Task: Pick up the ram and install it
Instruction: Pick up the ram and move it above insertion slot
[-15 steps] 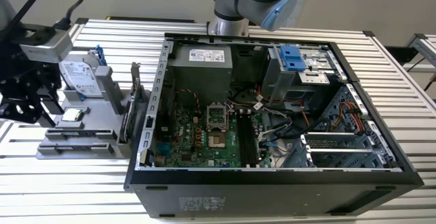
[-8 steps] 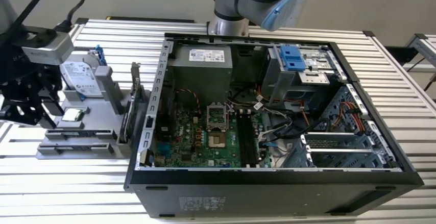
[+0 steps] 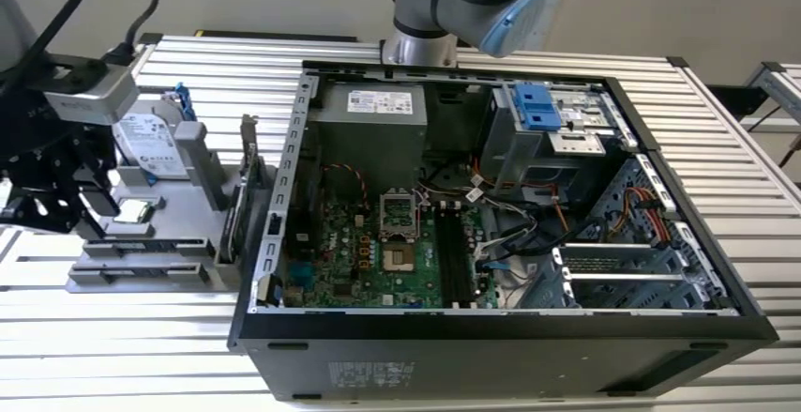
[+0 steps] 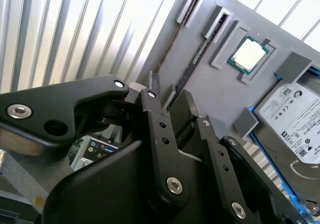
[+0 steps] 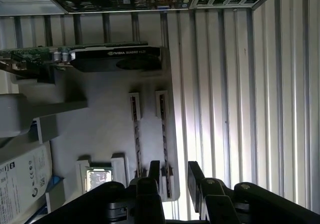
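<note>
Hanging over the gray tray (image 5: 100,129), the end effector (image 5: 172,171) has its two black fingers (image 5: 154,173) held moderately apart. The ram (image 5: 164,149) runs between them, and neither finger visibly touches it. The ram stands on edge in the tray's outermost slot, a thin dark strip seen from above. The tray's edge is just beside it on one side, with bare ribbed tabletop (image 5: 225,109) stretching well beyond. On the other side a second slot (image 5: 137,144) runs parallel close by, so there is less room there. The processor (image 5: 98,178) sits in its pocket near that slot, and the hard drive (image 5: 20,176) lies farther in. A graphics card (image 5: 115,59) stands across the far end of both slots. In the exterior view the tray lies on the exterior view's left of the open case (image 3: 501,346), just beside its wall.
</note>
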Motion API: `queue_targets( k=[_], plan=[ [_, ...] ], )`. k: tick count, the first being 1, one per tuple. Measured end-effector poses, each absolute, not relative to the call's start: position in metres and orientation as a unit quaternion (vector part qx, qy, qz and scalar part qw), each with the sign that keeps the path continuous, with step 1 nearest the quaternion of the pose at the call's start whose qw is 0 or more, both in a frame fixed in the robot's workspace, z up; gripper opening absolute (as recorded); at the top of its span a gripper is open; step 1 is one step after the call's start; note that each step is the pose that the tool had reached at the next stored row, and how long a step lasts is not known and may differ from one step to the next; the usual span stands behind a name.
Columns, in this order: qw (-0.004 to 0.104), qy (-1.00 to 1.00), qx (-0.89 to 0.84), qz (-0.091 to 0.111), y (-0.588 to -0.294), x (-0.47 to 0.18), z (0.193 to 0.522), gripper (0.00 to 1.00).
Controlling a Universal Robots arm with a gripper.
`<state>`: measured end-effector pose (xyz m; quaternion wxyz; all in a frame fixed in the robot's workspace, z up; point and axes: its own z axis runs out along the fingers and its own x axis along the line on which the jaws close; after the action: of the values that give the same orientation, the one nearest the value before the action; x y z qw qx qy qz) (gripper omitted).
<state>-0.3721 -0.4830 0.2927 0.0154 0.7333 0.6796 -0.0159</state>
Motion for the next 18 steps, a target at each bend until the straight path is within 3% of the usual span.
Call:
queue_targets(
  k=[18],
  plan=[
    [0.016, 0.68, 0.733, -0.017, -0.483, -0.3721, 0.2826, 1.0]
  ],
)
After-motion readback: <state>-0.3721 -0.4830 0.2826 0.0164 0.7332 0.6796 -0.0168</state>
